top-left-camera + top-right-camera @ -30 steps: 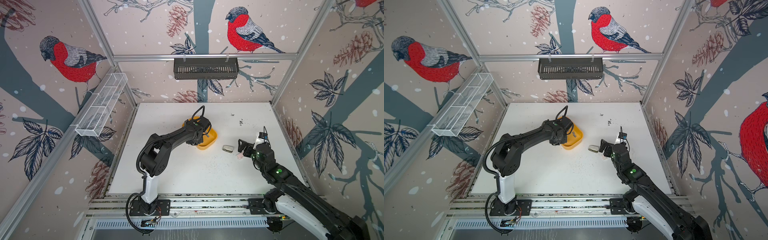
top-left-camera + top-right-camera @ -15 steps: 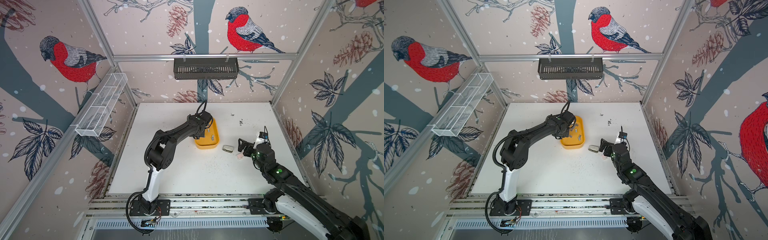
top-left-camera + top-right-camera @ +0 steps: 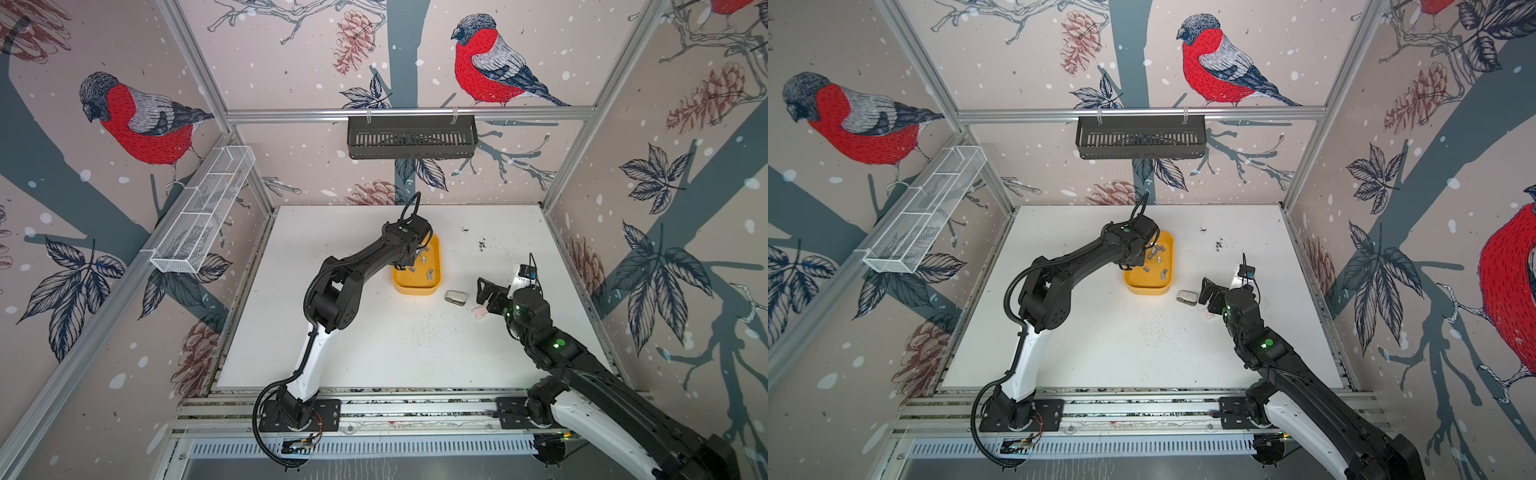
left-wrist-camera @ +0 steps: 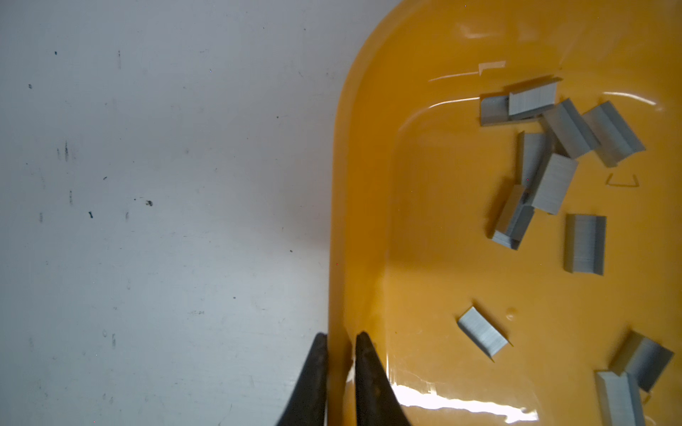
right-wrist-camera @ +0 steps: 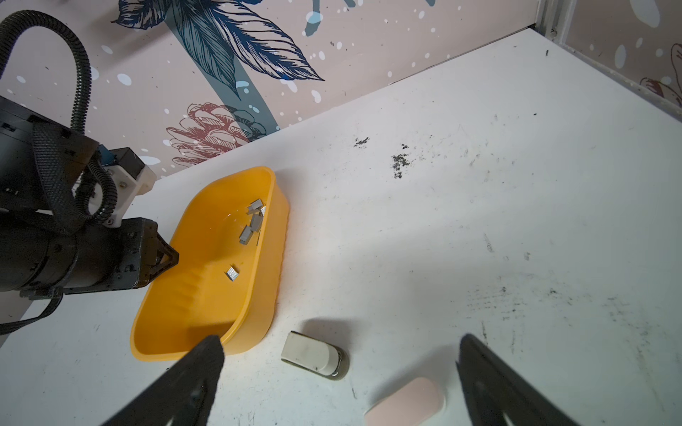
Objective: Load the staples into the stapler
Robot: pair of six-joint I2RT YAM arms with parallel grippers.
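Several grey staples (image 4: 553, 162) lie loose in a yellow tray (image 4: 424, 55), also visible in both top views (image 3: 422, 266) (image 3: 1156, 262) and in the right wrist view (image 5: 254, 221). My left gripper (image 4: 341, 346) is shut on the tray's left wall, one finger outside and one inside; in both top views it (image 3: 409, 266) (image 3: 1140, 264) stands at that wall. A small white stapler (image 3: 456, 297) (image 3: 1187, 297) (image 5: 313, 354) lies on the table right of the tray. My right gripper (image 5: 339, 345) (image 3: 484, 297) hovers open just right of the stapler, with nothing between its fingers.
A pink rounded piece (image 5: 406, 405) (image 3: 480, 312) lies beside the stapler, under my right gripper. Dark specks (image 5: 400, 162) dot the white table (image 3: 374, 353) at the back right. A black basket (image 3: 411, 137) and a white wire shelf (image 3: 203, 216) hang on the walls.
My left jaws closed on the tray's wall, and the tray turned from skewed to lengthwise as the left arm swung. The right arm has not moved.
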